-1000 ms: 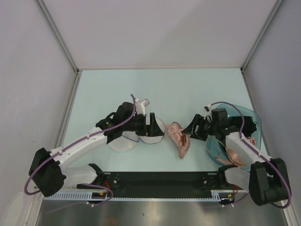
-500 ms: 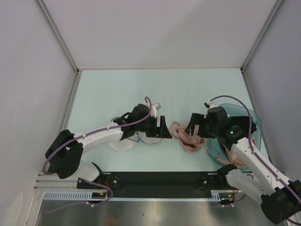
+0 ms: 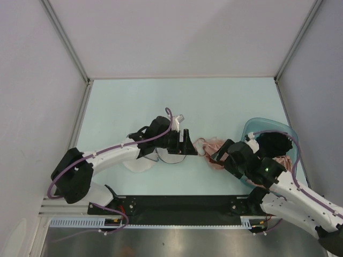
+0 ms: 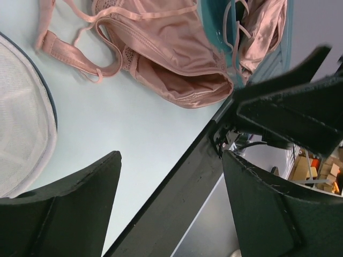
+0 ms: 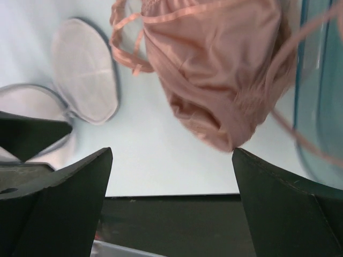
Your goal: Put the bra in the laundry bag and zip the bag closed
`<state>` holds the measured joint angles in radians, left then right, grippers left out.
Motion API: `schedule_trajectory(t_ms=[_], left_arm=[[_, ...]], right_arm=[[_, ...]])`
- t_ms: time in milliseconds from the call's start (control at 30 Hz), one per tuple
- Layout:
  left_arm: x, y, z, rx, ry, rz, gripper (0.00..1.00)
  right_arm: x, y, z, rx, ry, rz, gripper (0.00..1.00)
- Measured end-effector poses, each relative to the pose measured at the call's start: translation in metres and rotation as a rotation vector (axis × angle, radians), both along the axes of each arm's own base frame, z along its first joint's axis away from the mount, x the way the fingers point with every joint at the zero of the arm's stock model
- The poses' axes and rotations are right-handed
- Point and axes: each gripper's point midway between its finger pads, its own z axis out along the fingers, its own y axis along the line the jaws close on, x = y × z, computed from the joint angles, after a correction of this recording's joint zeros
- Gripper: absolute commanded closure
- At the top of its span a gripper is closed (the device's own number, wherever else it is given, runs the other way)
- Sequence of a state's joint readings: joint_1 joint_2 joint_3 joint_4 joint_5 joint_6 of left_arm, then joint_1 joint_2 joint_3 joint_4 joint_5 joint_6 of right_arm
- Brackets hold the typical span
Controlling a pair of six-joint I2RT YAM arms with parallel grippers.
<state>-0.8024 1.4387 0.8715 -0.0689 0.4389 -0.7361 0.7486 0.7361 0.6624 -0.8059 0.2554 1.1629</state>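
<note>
The left arm [image 3: 115, 153] stretched low from its base toward the middle of the surface [image 3: 134, 101], forearm running rightward and wrist over the bag [image 3: 140, 163]. The left jaws pointed right at the bra [image 3: 210, 150] and stood released, spread wide with nothing between them. In the left wrist view the bra [image 4: 171, 69] lay beyond both fingertips, apart from them, with the bag [image 4: 21, 144] at the left edge.

The right arm [image 3: 289, 195] ran from its base at the lower right up and leftward, its wrist beside the near-left rim of the basin [image 3: 278, 127]. The right jaws faced the bra from the other side, also released and empty; in the right wrist view the bra [image 5: 214, 80] lay ahead of the wide-set fingers.

The bra sat crumpled on the surface between the two arms, just left of the basin [image 5: 316, 107], one thin strap crossing its rim. The bag [image 5: 86, 80] lay open, its white halves side by side, left of the bra.
</note>
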Motion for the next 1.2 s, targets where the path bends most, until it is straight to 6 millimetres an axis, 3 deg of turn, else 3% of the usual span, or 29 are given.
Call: schedule_trajectory(t_ms=[133, 333, 533, 733, 833, 967, 1067, 1100, 1200], left_arm=[[0.002, 0.004, 0.006, -0.003, -0.013, 0.033, 0.19], [0.009, 0.03, 0.036, 0.014, -0.104, 0.158, 0.11], [0.022, 0.097, 0.071, 0.079, -0.218, 0.423, 0.06], [0.034, 0.165, 0.086, 0.138, -0.271, 0.654, 0.08], [0.03, 0.179, 0.086, 0.163, -0.286, 0.68, 0.09], [0.024, 0.179, 0.081, 0.184, -0.276, 0.641, 0.1], [0.018, 0.172, 0.078, 0.184, -0.265, 0.576, 0.11], [0.016, 0.169, 0.078, 0.183, -0.261, 0.552, 0.11], [0.013, 0.161, 0.083, 0.169, -0.264, 0.496, 0.11]], right_arm=[[-0.015, 0.009, -0.008, 0.088, 0.031, -0.146, 0.0], [-0.008, 0.007, -0.032, 0.075, 0.068, -0.388, 0.0], [0.007, -0.011, -0.045, 0.067, 0.052, -0.549, 0.0], [0.025, -0.011, -0.056, 0.061, 0.048, -0.632, 0.03], [0.028, -0.011, -0.065, 0.032, 0.056, -0.646, 0.1], [0.03, -0.012, -0.075, -0.01, 0.064, -0.654, 0.2], [0.031, -0.011, -0.081, -0.027, 0.07, -0.655, 0.39], [0.031, -0.011, -0.083, -0.033, 0.073, -0.656, 0.52], [0.033, -0.009, -0.088, -0.039, 0.076, -0.656, 0.68]])
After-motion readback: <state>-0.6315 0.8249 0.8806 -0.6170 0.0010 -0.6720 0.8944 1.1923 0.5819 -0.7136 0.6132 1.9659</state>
